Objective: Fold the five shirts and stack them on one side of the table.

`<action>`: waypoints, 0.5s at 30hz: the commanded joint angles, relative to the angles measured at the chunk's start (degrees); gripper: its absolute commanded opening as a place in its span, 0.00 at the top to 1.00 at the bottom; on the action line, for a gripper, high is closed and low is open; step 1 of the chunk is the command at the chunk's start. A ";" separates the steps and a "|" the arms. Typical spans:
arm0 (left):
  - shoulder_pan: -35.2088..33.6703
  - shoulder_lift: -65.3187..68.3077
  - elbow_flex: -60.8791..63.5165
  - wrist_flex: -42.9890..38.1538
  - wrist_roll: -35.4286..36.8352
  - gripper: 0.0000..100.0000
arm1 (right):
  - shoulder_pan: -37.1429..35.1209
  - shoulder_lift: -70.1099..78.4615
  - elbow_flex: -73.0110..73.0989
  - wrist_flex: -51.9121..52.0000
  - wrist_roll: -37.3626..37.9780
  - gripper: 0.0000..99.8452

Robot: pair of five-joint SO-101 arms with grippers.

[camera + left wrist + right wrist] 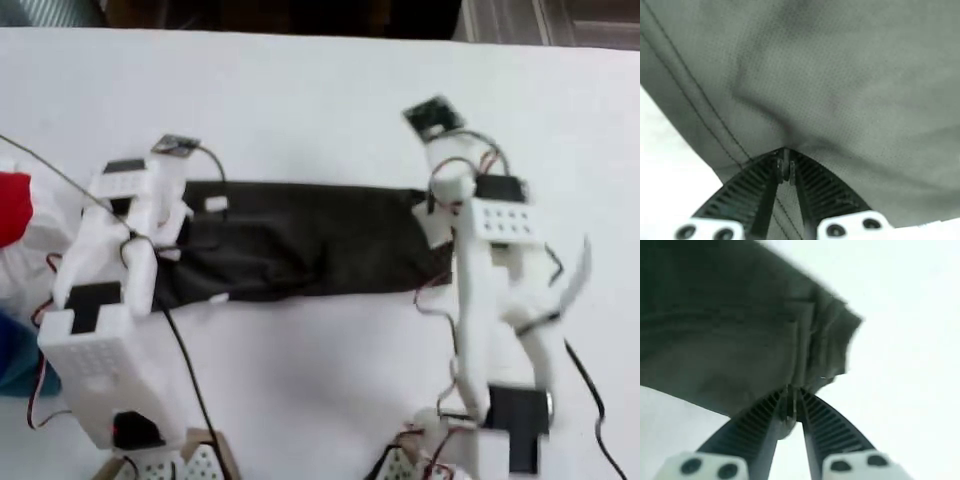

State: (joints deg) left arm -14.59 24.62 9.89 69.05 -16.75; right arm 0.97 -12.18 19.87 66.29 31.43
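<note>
Shirt (300, 240), the dark one, lies across the middle of the table (320, 90) as a long band, its long axis running nine o'clock to three o'clock in the high view. Left gripper (785, 167) is clamped tight on the fabric at the nine o'clock end, right gripper (791, 407) pinching the bunched three o'clock end — one arm per end. From each pincer the cloth stretches away toward the other — I'd call the next fold end-over-end along that axis.
</note>
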 commanded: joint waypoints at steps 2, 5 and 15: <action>0.35 -0.35 -2.86 1.32 0.00 0.98 | 3.21 -9.98 2.64 2.33 -0.26 0.98; 0.35 -2.29 -8.66 8.62 0.09 0.98 | 6.37 -10.24 11.34 0.22 -0.44 0.98; -11.08 -2.11 -26.59 21.01 -0.35 0.78 | 18.51 -13.41 29.63 -14.20 -4.22 0.82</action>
State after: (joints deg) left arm -22.77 24.44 -13.14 89.01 -16.84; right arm 18.29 -23.25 46.42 56.00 26.86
